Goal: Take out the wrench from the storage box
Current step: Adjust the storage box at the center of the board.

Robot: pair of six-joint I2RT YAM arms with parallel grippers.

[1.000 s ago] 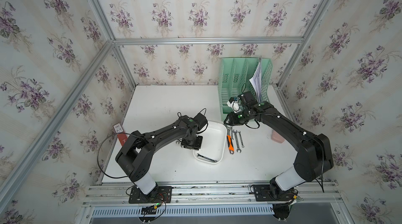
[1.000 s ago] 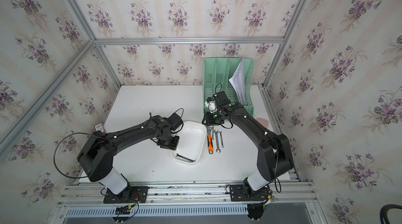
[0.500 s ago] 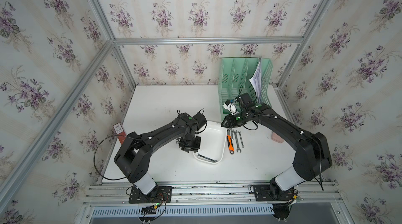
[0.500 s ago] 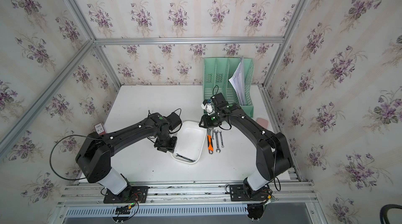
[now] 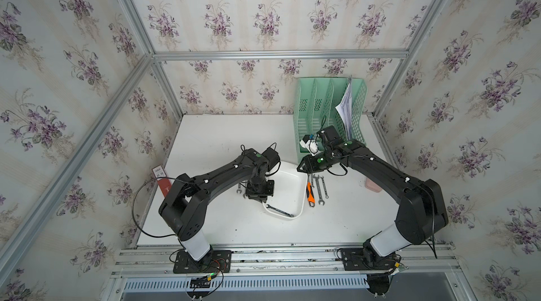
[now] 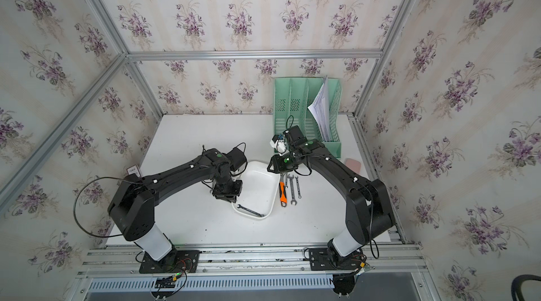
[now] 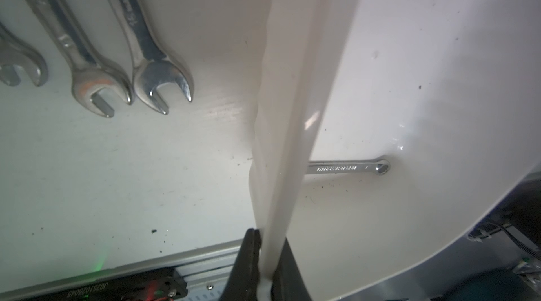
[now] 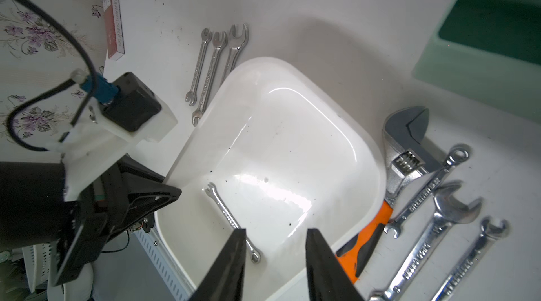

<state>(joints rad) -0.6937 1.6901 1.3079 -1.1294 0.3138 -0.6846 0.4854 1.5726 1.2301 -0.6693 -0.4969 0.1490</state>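
Note:
The storage box (image 5: 288,185) (image 6: 260,185) is a shallow white tray in the middle of the table. One small silver wrench (image 5: 279,210) (image 6: 250,210) lies across its near end, also seen in the wrist views (image 7: 348,168) (image 8: 231,220). My left gripper (image 5: 259,195) (image 6: 227,194) stands at the tray's left wall. In the left wrist view the left gripper (image 7: 268,233) is shut on the storage box rim (image 7: 281,109). My right gripper (image 5: 301,167) (image 6: 270,167) hovers over the tray's far right corner. It (image 8: 275,230) is open and holds nothing.
Three silver wrenches (image 8: 216,65) (image 7: 87,51) lie on the table left of the tray. An orange-handled adjustable wrench (image 5: 310,192) and three spanners (image 5: 319,189) lie right of it. A mint-green file rack (image 5: 328,109) stands behind, a pink case (image 5: 371,184) far right, a red packet (image 5: 162,181) far left.
My left gripper has risen slightly at the tray's left wall and closed on the rim. The right gripper has edged left over the tray's far corner.

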